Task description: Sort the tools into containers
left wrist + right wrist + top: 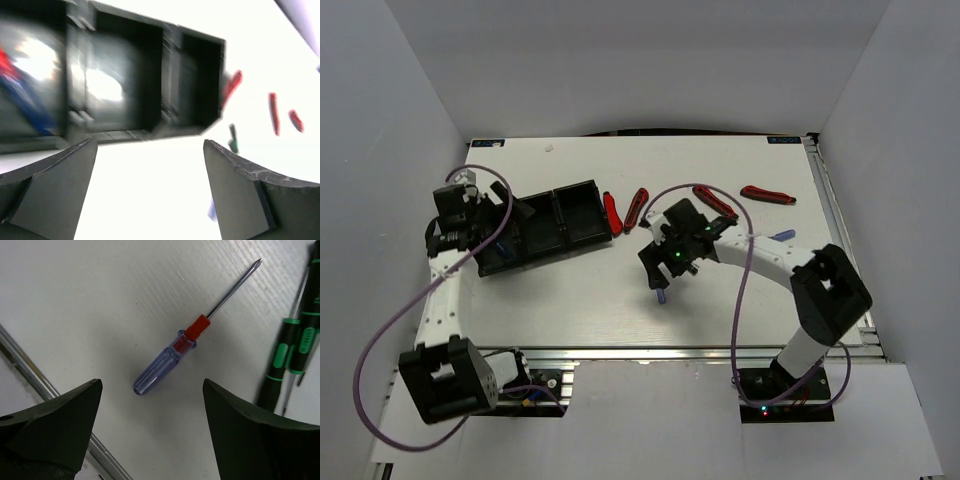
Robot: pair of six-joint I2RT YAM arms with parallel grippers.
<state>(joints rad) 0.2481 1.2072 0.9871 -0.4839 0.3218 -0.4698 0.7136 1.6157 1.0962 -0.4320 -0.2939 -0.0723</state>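
Right gripper: we see the right gripper (pixel 151 388) splayed and empty, low over the table (pixel 570 310) in the lower middle of the top view.
Blue-handled screwdriver: the blue-handled screwdriver (pixel 172 357) lies flat on the table, centred between the two fingers (pixel 55 425) and touched by neither. We judge the gripper is lined up this way to close across the handle.
Black-and-green screwdrivers: the black-and-green screwdrivers (pixel 287 355) lie just beside it at the right edge of the wrist frame. That is close enough that a wide closure could nudge them.
Rail: the rail (pixel 20 352) at the table's near edge crosses the lower left of the wrist frame, so this pick is well forward on the table.
Wrist against top view: from above, the gripper body hides the green tools and all but the end of the blue handle (pixel 661 294). Only the wrist camera shows how they lie.
Left gripper: the left gripper (pixel 150 145) is spread with nothing between its fingers. In the top view it sits at the tray's left end (pixel 470 215).
Tray: the tray (pixel 570 188) lies at an angle at centre left. The left wrist view is smeared, yet it shows something blue and red (pixel 20 95) in the left compartment, and the other two look bare.
Red-and-black cutters: four red-and-black cutters (pixel 612 212) lie farthest back. One is just beside the tray's right end and none is in it.
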